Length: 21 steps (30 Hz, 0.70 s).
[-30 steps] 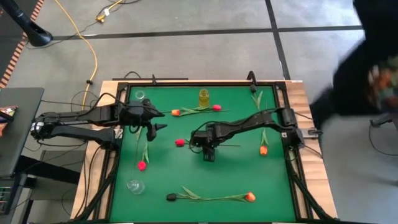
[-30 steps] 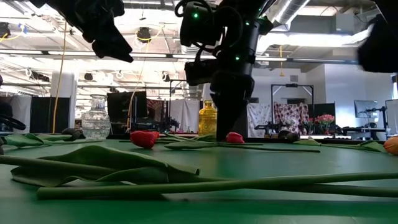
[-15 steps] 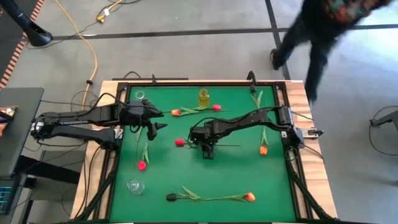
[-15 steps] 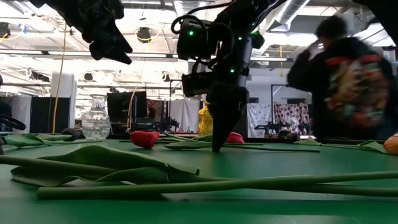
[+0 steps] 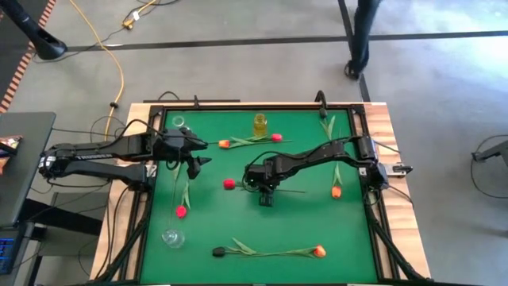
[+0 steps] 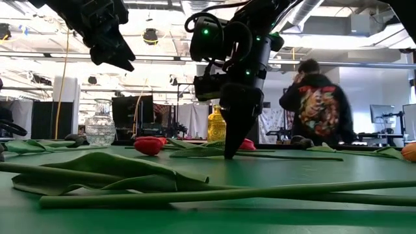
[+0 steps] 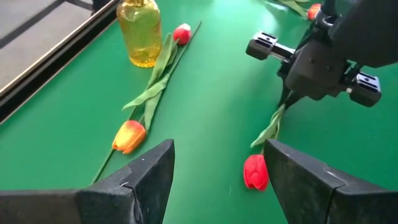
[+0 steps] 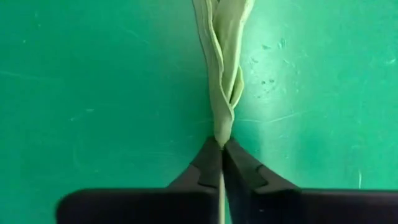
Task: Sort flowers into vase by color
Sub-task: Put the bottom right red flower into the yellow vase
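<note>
At table centre, the right gripper [image 8: 221, 152] has just snapped shut on the red tulip's stem [image 8: 222, 93] — flower secured, ready to lift toward a vase — while the left gripper [image 7: 217, 171] waits spread at nine o'clock.

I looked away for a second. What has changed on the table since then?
The right gripper closed its fingers on the stem of the red tulip at the table's middle. A person walked past behind the table. The left gripper stayed open above the table, and the other flowers and vases did not move.
</note>
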### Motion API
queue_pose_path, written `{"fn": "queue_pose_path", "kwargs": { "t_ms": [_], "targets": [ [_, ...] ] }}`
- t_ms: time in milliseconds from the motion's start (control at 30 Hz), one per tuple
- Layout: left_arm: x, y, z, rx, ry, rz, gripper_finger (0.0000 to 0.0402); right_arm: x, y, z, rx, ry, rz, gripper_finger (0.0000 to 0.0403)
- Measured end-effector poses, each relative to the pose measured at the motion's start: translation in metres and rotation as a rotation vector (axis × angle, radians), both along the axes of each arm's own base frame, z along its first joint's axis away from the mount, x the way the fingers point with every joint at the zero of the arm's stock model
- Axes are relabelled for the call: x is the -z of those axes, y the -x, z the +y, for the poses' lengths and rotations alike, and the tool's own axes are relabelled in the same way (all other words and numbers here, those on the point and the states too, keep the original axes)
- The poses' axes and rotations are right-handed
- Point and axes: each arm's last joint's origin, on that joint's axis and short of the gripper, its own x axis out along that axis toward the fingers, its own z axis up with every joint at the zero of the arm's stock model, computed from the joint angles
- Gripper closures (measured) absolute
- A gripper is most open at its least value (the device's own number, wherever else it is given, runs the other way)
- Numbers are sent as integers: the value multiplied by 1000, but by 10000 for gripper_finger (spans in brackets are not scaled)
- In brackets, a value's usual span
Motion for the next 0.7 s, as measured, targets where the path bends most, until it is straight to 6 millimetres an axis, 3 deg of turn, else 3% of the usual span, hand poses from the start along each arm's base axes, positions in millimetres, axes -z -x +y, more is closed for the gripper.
{"fn": "queue_pose_path", "kwargs": {
  "t_ms": [233, 467, 700],
  "targets": [
    [0, 0, 0, -1, -2, 0, 166, -24, -9, -4, 26, -10, -62, 372],
    [-8, 8, -1, -24, -20, -50, 166, -73, -14, -13, 33, -11, -212, 382],
    [-25, 35, -2, -122, -112, -158, 166, -127, -1, -27, 48, -51, -378, 378]
  ]
}}
